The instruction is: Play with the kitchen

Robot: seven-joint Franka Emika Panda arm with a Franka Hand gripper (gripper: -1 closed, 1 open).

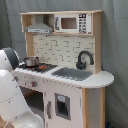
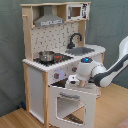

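Second exterior view, kitchen [image 2: 55, 55]: one
Oven door [image 2: 72, 102]: one, tilted open, under gripper [image 2: 73, 83]
Pot [image 2: 46, 56]: one
Grip: cannot tell

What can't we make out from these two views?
- Gripper: in the second exterior view the oven door hides its fingers; finger state unreadable.
- Oven door: in the first exterior view the arm hides it.
- Pot contents: too small in both exterior views.

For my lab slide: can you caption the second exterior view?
Panda arm's gripper at the top edge of the toy kitchen's half-open oven door, small pot on the stovetop.
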